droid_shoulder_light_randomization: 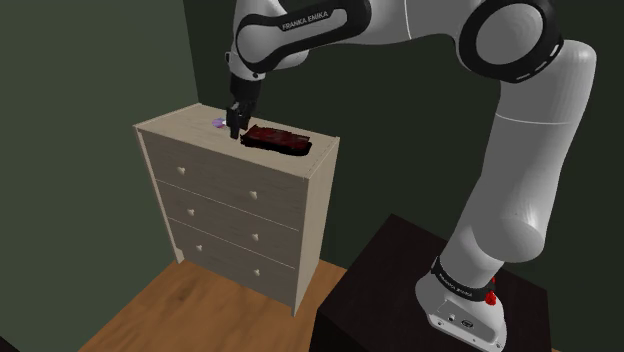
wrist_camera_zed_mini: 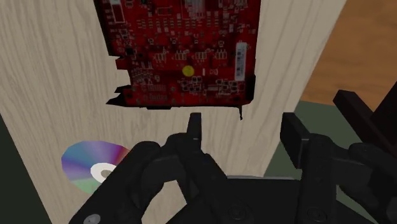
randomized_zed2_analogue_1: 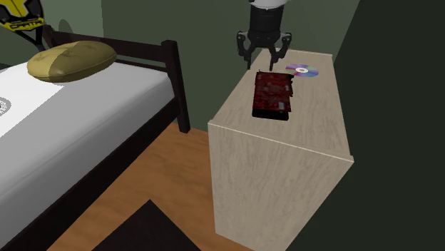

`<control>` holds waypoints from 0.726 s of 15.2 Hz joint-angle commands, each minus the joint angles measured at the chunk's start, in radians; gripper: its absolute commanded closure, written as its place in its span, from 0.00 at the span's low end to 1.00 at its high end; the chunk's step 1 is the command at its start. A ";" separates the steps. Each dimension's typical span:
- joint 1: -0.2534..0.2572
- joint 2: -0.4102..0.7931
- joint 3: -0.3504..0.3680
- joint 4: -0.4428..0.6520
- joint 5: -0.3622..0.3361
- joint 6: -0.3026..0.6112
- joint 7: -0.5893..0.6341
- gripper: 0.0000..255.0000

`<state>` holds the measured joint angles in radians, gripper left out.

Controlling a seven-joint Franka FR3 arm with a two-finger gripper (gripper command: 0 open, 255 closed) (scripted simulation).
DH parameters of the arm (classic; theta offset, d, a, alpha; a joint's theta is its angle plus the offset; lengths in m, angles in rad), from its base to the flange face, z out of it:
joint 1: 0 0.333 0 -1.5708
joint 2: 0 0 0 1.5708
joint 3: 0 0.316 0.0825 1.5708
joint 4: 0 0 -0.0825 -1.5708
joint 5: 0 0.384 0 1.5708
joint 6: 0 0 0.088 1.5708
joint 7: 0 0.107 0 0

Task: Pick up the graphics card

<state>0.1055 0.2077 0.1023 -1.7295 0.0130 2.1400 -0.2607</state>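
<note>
We see a pale wood-grain dresser (droid_shoulder_light_randomization: 185,125) with three drawers (droid_shoulder_light_randomization: 230,190) (each with small knobs) standing on a brown plank floor (droid_shoulder_light_randomization: 180,310). Two things lie on its flat top. A red graphics card (randomized_zed2_analogue_1: 273,94) lies flat, circuit side up, near the middle. A rainbow-sheened disc (randomized_zed2_analogue_1: 303,70) lies flat at about two o'clock from the card in the second exterior view, near it but apart. In the shoulder view, it sits between nine and ten o'clock.

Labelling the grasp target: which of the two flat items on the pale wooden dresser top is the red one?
The rectangular red circuit board with black edging. The other item is a round rainbow-sheened disc, lying apart from it near the dresser's back.
</note>
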 commanded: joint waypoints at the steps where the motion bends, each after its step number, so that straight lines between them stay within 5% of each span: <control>1: 0.000 -0.001 0.000 -0.005 0.000 0.004 0.000 1.00; 11: 0.000 -0.003 0.000 0.021 0.000 -0.023 0.001 1.00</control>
<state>0.1055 0.2084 0.1024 -1.7153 0.0131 2.1263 -0.2606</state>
